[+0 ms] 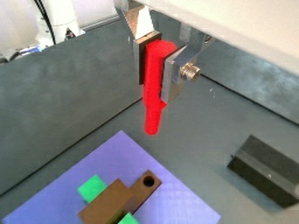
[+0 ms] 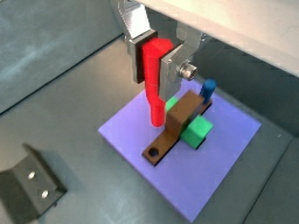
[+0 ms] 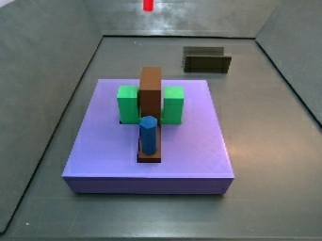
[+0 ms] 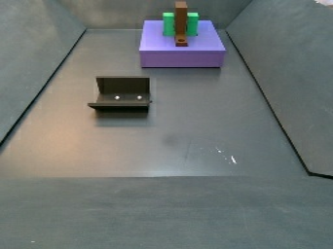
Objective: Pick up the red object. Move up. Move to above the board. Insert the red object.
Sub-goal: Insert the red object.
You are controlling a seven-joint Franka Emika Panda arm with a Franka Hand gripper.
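My gripper [image 1: 156, 87] is shut on the red object [image 1: 153, 114], a thin red peg that hangs down between the silver fingers and shows in both wrist views [image 2: 153, 105]. It is held high above the floor. Its lower end hangs over the edge of the lavender board [image 2: 216, 166] near the brown strip [image 2: 173, 136]. The board also bears two green blocks [image 2: 198, 131] and a blue cylinder [image 2: 208, 88]. In a side view only the peg's red tip [image 3: 149, 5] shows at the top edge, behind the board [image 3: 113, 151]. The gripper itself is out of both side views.
The dark fixture [image 3: 208, 60] stands on the grey floor apart from the board, and also shows in the wrist views [image 1: 267, 171] and a side view [image 4: 121, 94]. Grey walls slope up around the floor.
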